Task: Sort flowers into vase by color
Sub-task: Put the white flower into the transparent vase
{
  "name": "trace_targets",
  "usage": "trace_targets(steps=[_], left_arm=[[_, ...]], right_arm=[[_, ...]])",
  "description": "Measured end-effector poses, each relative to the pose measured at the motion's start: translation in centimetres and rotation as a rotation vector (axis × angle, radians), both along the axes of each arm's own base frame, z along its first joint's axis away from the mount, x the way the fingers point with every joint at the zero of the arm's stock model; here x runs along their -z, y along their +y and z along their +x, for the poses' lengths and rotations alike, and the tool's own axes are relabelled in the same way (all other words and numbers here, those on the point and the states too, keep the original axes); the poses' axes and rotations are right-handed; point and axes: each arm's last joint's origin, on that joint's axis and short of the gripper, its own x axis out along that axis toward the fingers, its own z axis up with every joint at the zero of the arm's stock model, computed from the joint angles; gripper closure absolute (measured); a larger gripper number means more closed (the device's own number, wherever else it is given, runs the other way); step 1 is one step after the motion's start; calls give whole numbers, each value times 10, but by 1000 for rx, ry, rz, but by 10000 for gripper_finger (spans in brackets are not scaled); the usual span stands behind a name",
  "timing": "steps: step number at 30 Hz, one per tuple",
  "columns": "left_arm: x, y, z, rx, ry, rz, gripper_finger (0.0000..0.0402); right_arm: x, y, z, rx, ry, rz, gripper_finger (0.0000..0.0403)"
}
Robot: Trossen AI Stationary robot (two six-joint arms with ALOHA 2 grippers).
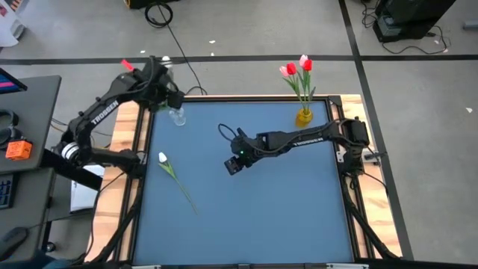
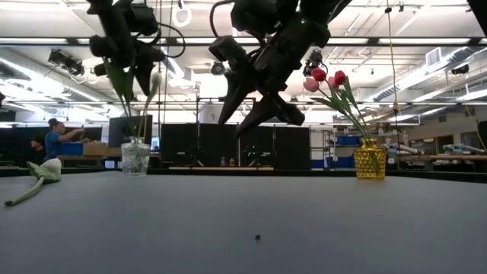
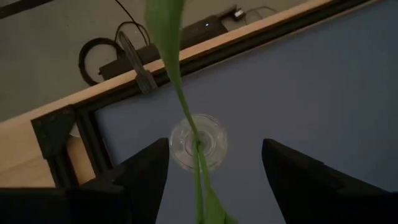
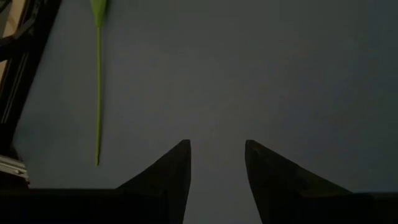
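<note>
A clear glass vase (image 1: 178, 116) (image 2: 135, 158) stands at the table's far left. A green-stemmed flower (image 3: 179, 87) stands in it, its pale head (image 2: 156, 78) high above the rim. My left gripper (image 1: 169, 99) (image 3: 214, 146) hangs open above the vase, one finger on each side of the stem, and I see no touch. A white flower (image 1: 163, 158) (image 2: 47, 170) lies flat on the table's left part, its stem (image 4: 98, 93) pointing toward the near edge. My right gripper (image 1: 233, 166) (image 4: 217, 144) hovers open over the table's middle, holding nothing.
A yellow vase (image 1: 304, 116) (image 2: 370, 160) at the far right holds red and pink tulips (image 1: 298, 69) (image 2: 329, 78). The blue table top (image 1: 261, 217) lies inside a black frame with wooden edges. People show in the room beyond the table's far left.
</note>
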Motion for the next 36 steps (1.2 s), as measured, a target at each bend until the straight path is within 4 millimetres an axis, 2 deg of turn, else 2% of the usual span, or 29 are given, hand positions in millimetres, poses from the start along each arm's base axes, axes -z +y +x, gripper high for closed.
trace_targets(steps=[7,14,20,26,30,36], left_arm=[[-11,9,7,41,53,-33,139],[-16,-2,-1,88,136,-112,139],[-39,-10,-7,142,169,-115,138],[-74,-14,-10,146,105,-4,138],[-111,-21,-11,226,60,163,138],[-179,-58,-14,414,-55,466,147]], right_arm=[[0,-15,-1,-2,-4,-7,243],[0,-22,-1,0,-5,-13,243],[0,-29,-2,-9,-8,-6,243],[0,-36,-3,-1,-10,-8,243],[0,-38,-3,-2,-11,-3,243],[0,-37,-3,-3,-11,2,243]])
